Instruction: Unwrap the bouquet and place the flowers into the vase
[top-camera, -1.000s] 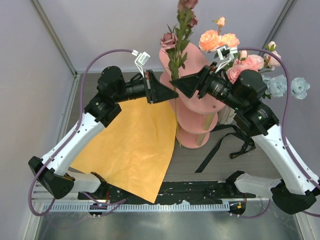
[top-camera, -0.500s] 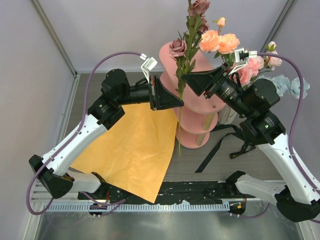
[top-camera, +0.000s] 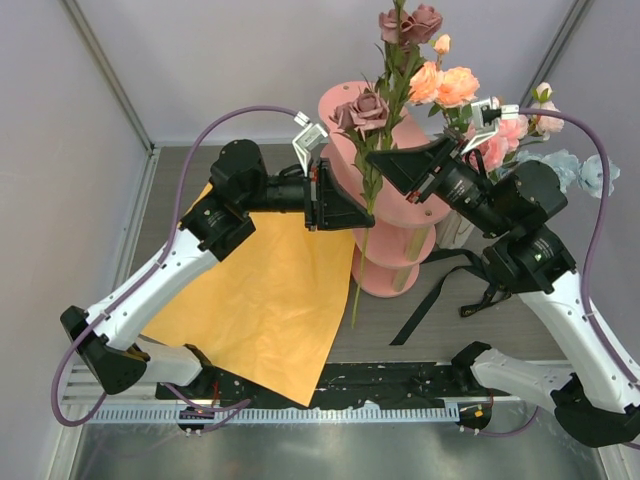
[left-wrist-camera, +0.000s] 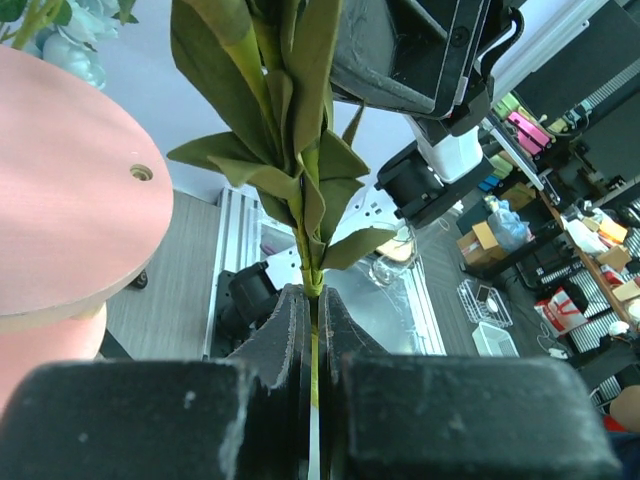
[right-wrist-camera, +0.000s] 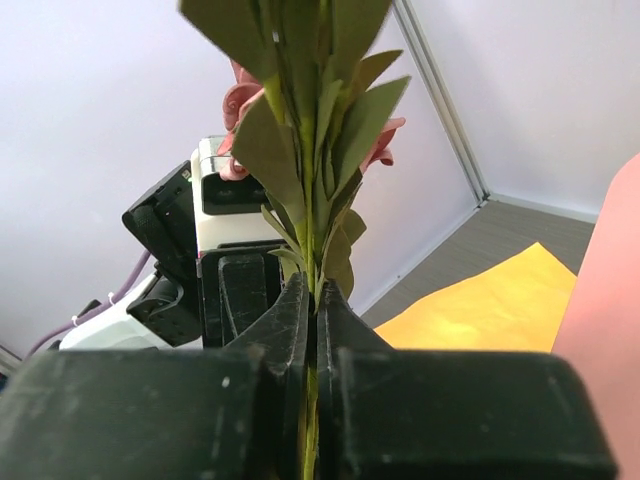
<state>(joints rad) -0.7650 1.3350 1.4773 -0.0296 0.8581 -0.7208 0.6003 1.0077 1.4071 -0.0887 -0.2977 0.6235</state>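
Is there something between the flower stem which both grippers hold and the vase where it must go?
Yes. The right arm lies between the mauve stem and the vase, which shows only partly beside the pink shelf. Peach roses already stand over it.

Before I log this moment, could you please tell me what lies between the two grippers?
One leafy flower stem runs between them in the top view; left gripper and right gripper are each shut on it.

both arms reach up to mid-frame, tips facing each other; left gripper (top-camera: 362, 213) and right gripper (top-camera: 378, 162) each pinched tight on one flower stem (top-camera: 358, 268).
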